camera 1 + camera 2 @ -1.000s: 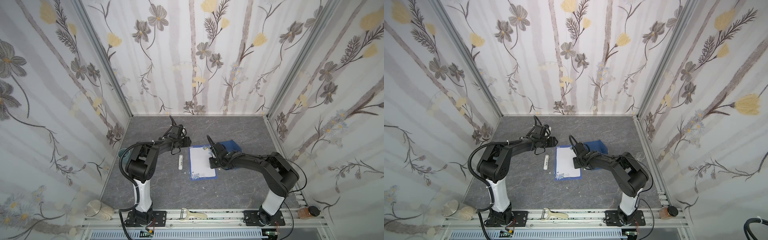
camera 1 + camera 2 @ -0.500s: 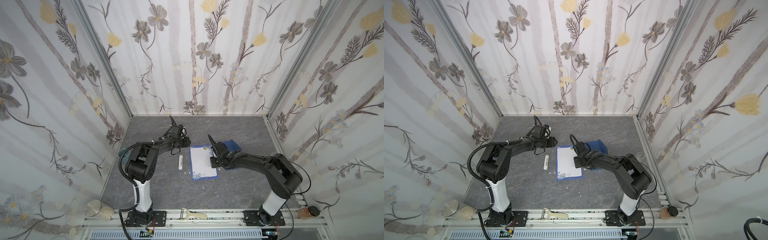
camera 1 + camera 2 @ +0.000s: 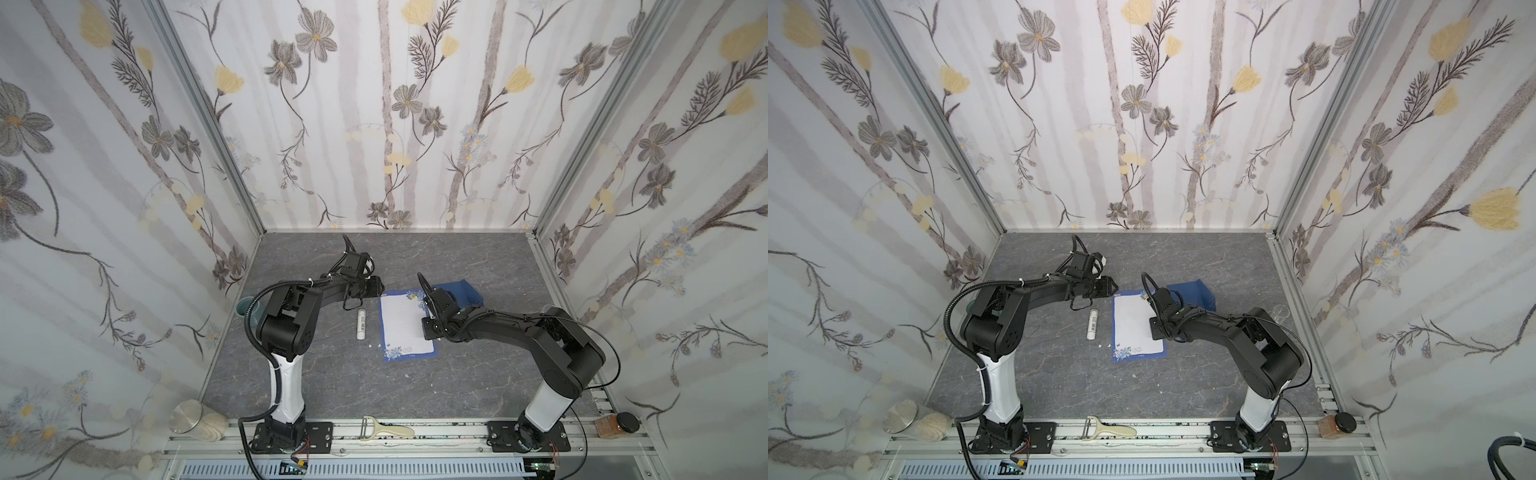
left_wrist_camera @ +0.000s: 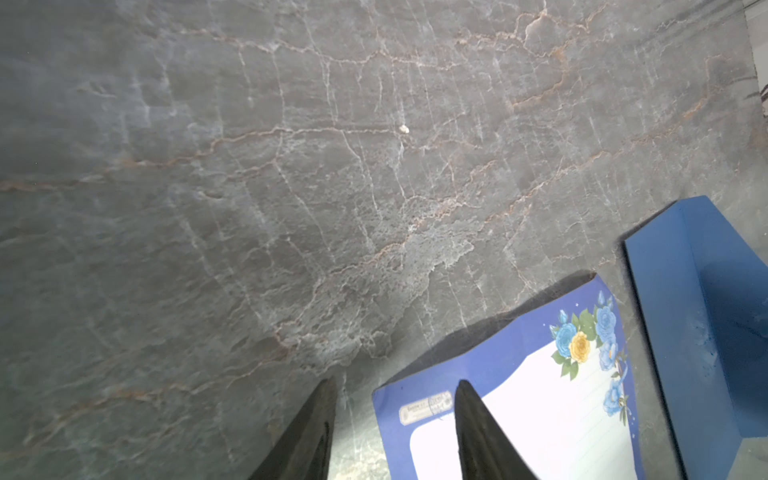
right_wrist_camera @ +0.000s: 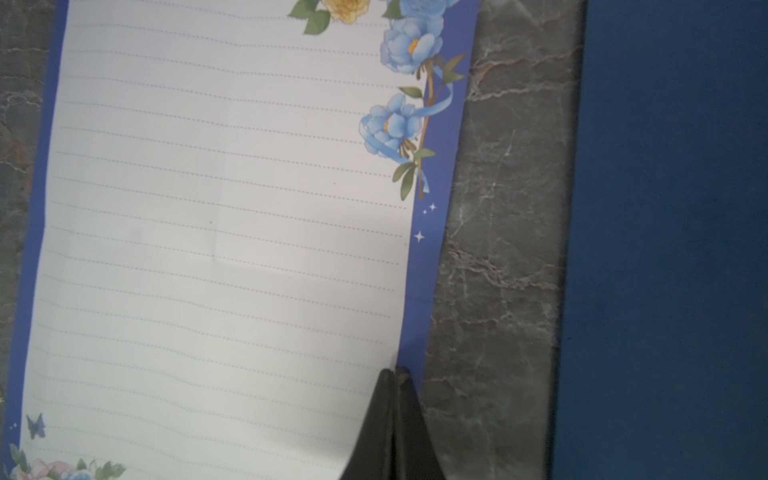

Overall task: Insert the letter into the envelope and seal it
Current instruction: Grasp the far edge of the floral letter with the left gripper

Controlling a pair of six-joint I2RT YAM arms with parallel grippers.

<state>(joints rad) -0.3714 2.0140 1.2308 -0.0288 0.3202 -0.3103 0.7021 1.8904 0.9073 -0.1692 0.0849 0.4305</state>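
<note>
The letter (image 3: 405,326) (image 3: 1136,326) lies face up on the grey table, lined white with a blue border. The envelope (image 3: 457,291) (image 3: 1192,293) rests just beyond its far right corner, with a strip of table between them in the right wrist view. My left gripper (image 3: 380,287) (image 4: 395,386) is open and straddles the letter's (image 4: 540,395) far left corner, which curls up slightly. One finger (image 4: 469,415) is over the paper, the other over the table. My right gripper (image 3: 426,328) (image 5: 392,370) is shut, its tips resting on the letter's (image 5: 208,249) right edge.
A white glue stick (image 3: 362,324) (image 3: 1093,324) lies just left of the letter. A teal cup (image 3: 249,309) stands by the left wall. A peeler (image 3: 386,428), a steel-lidded jar (image 3: 195,419) and a black-lidded jar (image 3: 615,426) sit along the front rail.
My left gripper's jaws have narrowed a little around the letter's corner. The right gripper and the letter stay almost where they were.
</note>
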